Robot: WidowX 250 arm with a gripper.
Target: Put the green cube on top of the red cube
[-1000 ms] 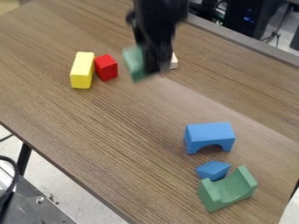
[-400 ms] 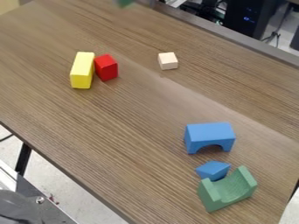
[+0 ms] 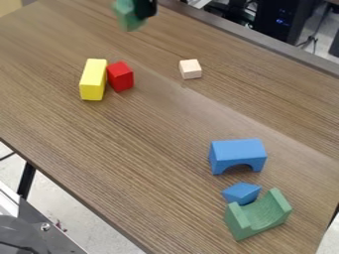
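Here I am at the top edge of the frame, left of centre, and my gripper (image 3: 141, 10) is clamping the green cube (image 3: 127, 16). I'm keeping it high, likely so it's clearing the red cube (image 3: 120, 77), which is waiting below in the upper left, right beside the yellow block (image 3: 93, 80). That neighbour may be bracing the red cube on one side, but it's also crowding my landing. I'm judging the next move as centring over red, then lowering gently; an off-centre release could be tipping green off.
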